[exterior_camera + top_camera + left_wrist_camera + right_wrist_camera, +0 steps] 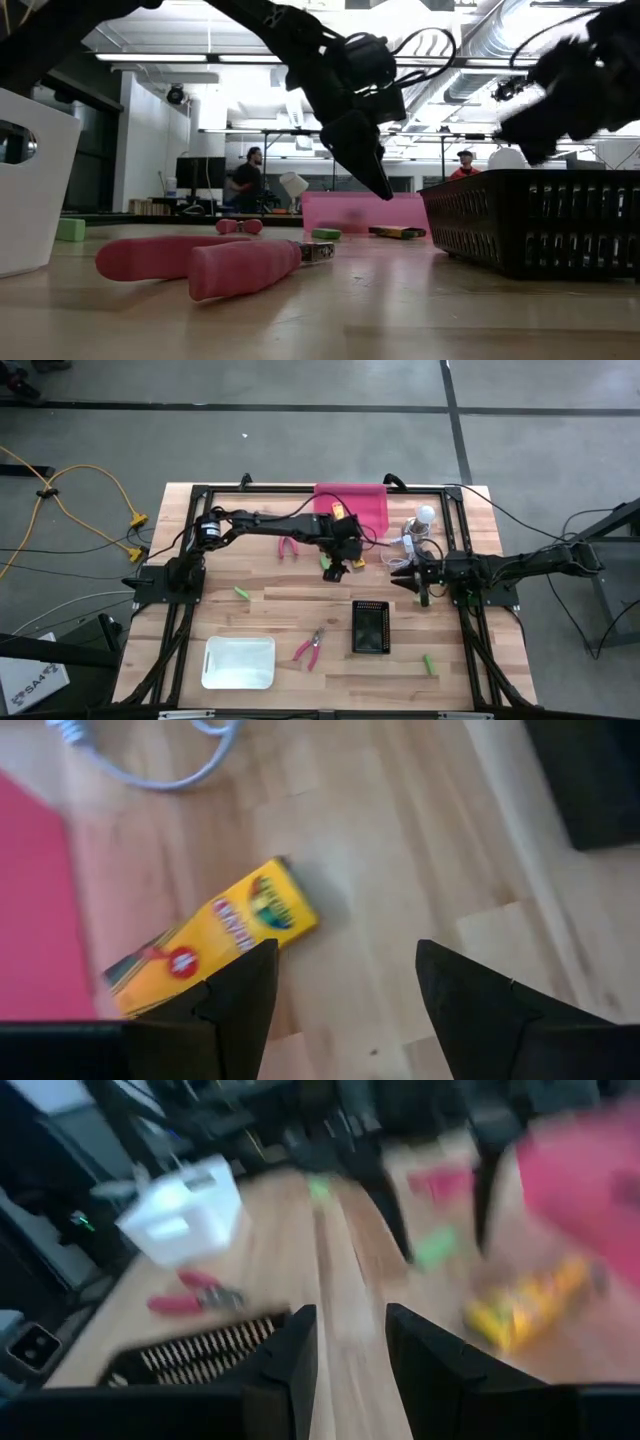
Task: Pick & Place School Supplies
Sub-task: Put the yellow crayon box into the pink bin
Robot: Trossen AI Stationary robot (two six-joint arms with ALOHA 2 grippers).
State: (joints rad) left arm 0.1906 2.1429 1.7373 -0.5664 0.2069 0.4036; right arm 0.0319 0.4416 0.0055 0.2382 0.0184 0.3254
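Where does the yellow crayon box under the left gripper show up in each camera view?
High: yellow crayon box beside the pink tray.
Low: far back, in front of that tray's right end.
Left wrist: just beyond the fingers.
Right wrist: blurred, lower right.
Shared landmark: the pink tray.

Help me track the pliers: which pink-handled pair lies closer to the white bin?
The pink-handled pliers between the white bin and the black basket. The other pair lies farther up the table, beside the left arm.
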